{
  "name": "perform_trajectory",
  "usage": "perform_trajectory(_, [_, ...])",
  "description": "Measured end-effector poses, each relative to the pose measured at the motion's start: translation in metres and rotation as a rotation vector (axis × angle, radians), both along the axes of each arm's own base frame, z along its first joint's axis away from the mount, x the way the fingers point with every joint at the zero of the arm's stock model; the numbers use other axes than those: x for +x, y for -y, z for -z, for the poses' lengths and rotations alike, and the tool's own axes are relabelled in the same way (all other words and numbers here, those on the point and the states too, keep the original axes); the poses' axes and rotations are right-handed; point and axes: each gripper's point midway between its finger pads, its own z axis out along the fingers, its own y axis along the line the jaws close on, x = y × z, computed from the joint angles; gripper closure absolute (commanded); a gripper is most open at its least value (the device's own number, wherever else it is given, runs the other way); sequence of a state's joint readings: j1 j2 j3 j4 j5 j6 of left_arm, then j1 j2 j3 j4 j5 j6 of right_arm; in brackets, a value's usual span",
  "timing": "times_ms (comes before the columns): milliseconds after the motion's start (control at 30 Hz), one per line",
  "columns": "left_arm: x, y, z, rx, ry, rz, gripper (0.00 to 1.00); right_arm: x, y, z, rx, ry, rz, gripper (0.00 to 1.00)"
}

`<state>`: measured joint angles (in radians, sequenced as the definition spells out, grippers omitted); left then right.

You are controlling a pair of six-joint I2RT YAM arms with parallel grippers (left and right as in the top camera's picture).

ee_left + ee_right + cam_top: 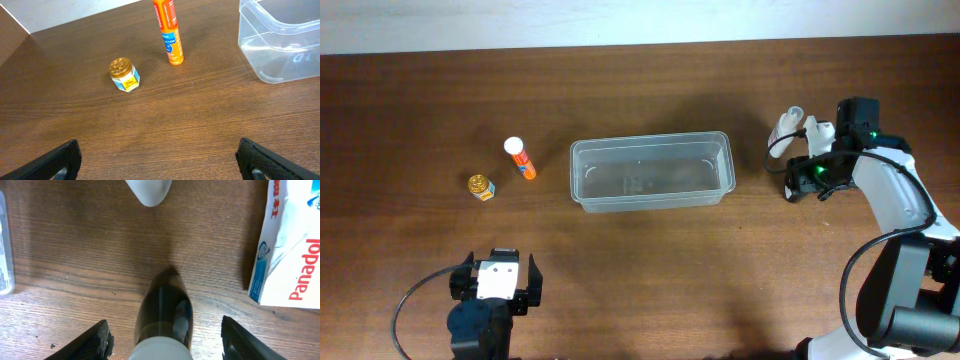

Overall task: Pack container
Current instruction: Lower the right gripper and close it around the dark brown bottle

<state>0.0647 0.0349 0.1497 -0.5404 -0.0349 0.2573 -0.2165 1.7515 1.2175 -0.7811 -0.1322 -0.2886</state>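
A: Where's your container?

B: Container (650, 141) is at the centre of the overhead frame, long side running left-right on the worktop (720, 280). Nothing is in it. In your left wrist view it fills the upper right corner, and in your right wrist view only a sliver shows at the left edge.

A: Right hand?

B: Your right hand (165, 335) is at the right of the overhead frame, just right of the container. Its fingers (97, 337) are spread either side of a dark bottle (162, 305) with a white cap. The bottle stands upright on the wood, cap towards the bottom edge. There's bare wood between it and each finger, so no contact and no pinch.

A: Anything around it?

B: A Panadol box (292, 245) is at the right edge of that view, apart from the bottle. A white rounded item (148, 190) is at the top centre. I can't tell what it is from there.

A: Left hand?

B: Your left hand (159, 157) is at the lower left of the overhead frame. It's spread wide with only bare worktop between the fingers.

A: What's in front of it?

B: An orange tube (170, 35) with a white cap is at the top centre of the left wrist view. A small jar (123, 75) with a gold lid is lower left of the tube, near it but not touching. Both are left of the container and well apart from your left hand.
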Motion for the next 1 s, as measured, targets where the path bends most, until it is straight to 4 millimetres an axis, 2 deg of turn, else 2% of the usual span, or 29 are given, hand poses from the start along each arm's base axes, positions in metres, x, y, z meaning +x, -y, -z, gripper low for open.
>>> perform_trajectory(300, [0.0, 0.0, 0.0, 0.0, 0.0, 0.0, 0.0, -0.001, -0.001, 0.01, 0.012, -0.026, -0.001, 0.44])
perform_trajectory(500, [0.0, 0.0, 0.0, 0.0, 0.0, 0.001, 0.0, 0.001, -0.001, 0.012, 0.013, -0.022, -0.006, 0.62])
perform_trajectory(600, [0.0, 0.0, 0.0, 0.0, 0.0, 0.0, 0.0, 0.002, -0.001, 0.011, 0.013, -0.016, -0.002, 0.65])
perform_trajectory(700, [0.0, 0.0, 0.0, 0.0, 0.0, 0.0, 0.0, 0.003, -0.001, 0.011, 0.014, -0.014, -0.001, 0.78])
perform_trajectory(867, [0.0, 0.0, 0.0, 0.0, 0.0, 0.0, 0.0, 0.004, -0.002, 0.011, 0.016, -0.011, -0.003, 0.84])
perform_trajectory(1000, [0.0, 0.0, 0.0, 0.0, 0.0, 0.0, 0.0, 0.003, -0.002, 0.01, 0.02, -0.013, -0.002, 0.85])
